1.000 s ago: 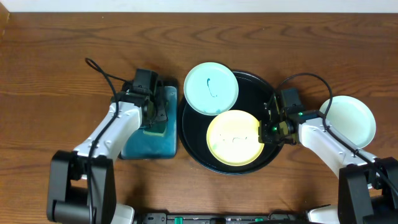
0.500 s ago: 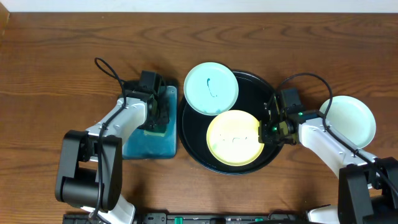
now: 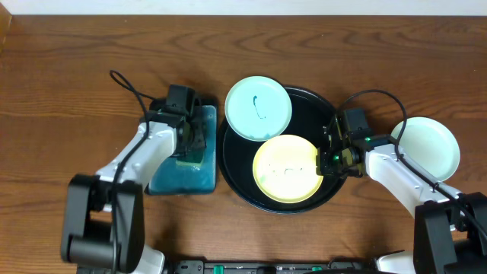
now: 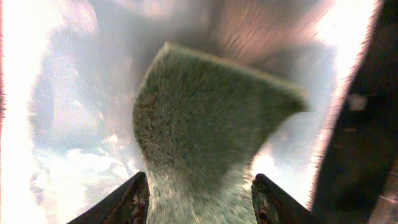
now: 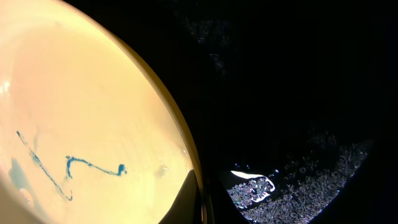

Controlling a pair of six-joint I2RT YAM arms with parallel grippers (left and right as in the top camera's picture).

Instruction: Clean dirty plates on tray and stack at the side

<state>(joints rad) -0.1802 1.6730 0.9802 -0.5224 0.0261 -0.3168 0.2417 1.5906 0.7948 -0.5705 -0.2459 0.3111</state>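
The worktop (image 3: 76,61) is brown wood with visible grain and a low sheen. The tray (image 3: 326,106) is glossy black, beaded with water droplets. The yellow plate (image 3: 285,169) and mint plate (image 3: 259,106) look like smooth plastic. The sponge (image 4: 205,124) is coarse, fibrous and green.

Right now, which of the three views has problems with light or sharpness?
Left wrist view: glare burns out both edges and the background is hazy; only the green sponge reads clearly. Right wrist view: the black tray swallows nearly all detail except one small glint, while the yellow plate is well lit. Overhead view: even light, sharp.
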